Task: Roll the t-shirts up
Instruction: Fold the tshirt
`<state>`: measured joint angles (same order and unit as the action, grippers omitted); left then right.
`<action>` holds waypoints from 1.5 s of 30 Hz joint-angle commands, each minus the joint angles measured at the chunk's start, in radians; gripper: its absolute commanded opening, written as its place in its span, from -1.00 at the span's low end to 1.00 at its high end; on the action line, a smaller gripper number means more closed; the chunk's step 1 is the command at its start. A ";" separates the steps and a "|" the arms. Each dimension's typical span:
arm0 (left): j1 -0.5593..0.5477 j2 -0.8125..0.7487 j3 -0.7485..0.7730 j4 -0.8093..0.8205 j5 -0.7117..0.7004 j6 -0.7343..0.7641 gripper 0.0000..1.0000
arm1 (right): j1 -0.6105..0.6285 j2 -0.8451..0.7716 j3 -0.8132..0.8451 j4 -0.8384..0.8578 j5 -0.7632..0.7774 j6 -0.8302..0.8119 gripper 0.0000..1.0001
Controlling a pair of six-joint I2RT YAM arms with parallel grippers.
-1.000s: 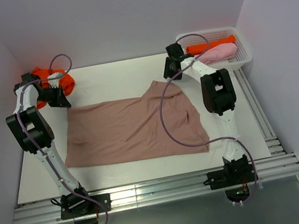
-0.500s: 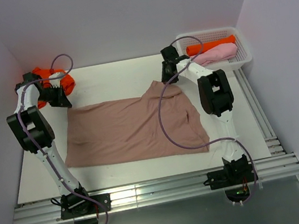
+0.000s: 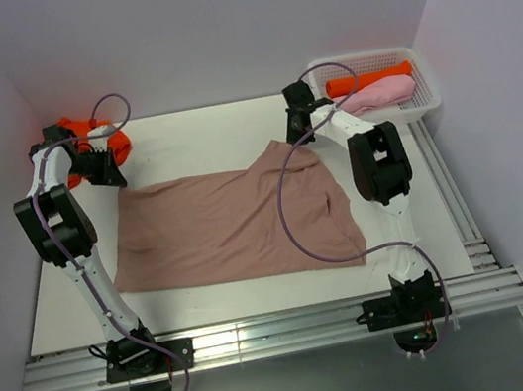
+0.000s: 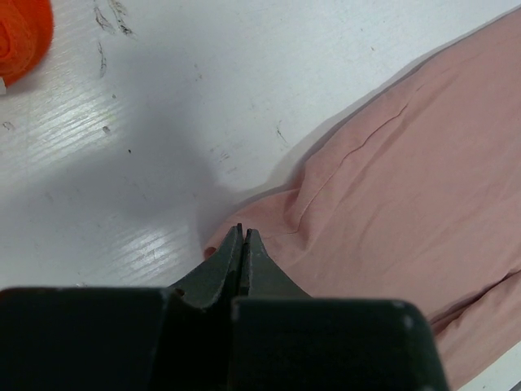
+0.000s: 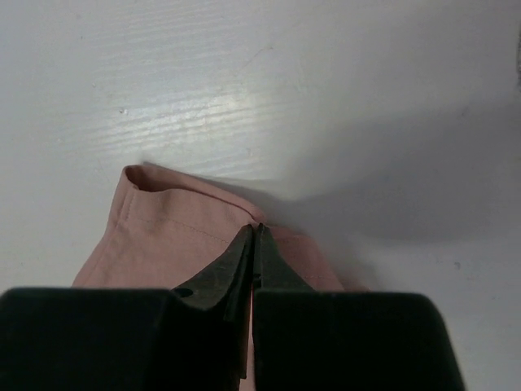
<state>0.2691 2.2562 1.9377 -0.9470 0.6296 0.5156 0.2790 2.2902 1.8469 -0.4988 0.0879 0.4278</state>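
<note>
A dusty pinkish-brown t-shirt [image 3: 236, 225] lies spread flat across the middle of the table. My left gripper [image 3: 115, 176] is at its far left corner. In the left wrist view that gripper [image 4: 242, 231] is shut on the corner, and creases in the cloth [image 4: 407, 187] run toward the tips. My right gripper [image 3: 297, 139] is at the far right sleeve. In the right wrist view it [image 5: 255, 229] is shut on the sleeve's hemmed edge [image 5: 163, 236]. More t-shirts, bright orange, lie bunched [image 3: 81, 135] at the far left behind the left arm.
A white mesh basket [image 3: 425, 93] stands at the far right corner, holding a rolled orange shirt [image 3: 368, 78] and a light pink one [image 3: 387, 90]. A corner of orange cloth [image 4: 20, 32] shows in the left wrist view. Walls close in on three sides.
My right gripper has shifted slightly left onto the sleeve edge and has gone from open to shut. The left arm has barely moved and stays shut.
</note>
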 commanded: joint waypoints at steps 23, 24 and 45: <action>0.027 -0.099 -0.040 -0.056 -0.030 0.103 -0.99 | 0.097 -0.653 -0.566 0.158 0.179 0.068 -1.00; 0.030 -0.106 -0.045 -0.059 -0.028 0.107 -0.99 | 0.101 -0.666 -0.586 0.161 0.184 0.072 -1.00; 0.078 -0.225 -0.193 -0.219 -0.001 0.311 -0.99 | 0.247 -0.960 -0.890 0.046 0.331 0.275 -1.00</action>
<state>0.3344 2.1101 1.7584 -1.1244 0.6048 0.7616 0.5129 1.3872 0.9817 -0.4290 0.3672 0.6502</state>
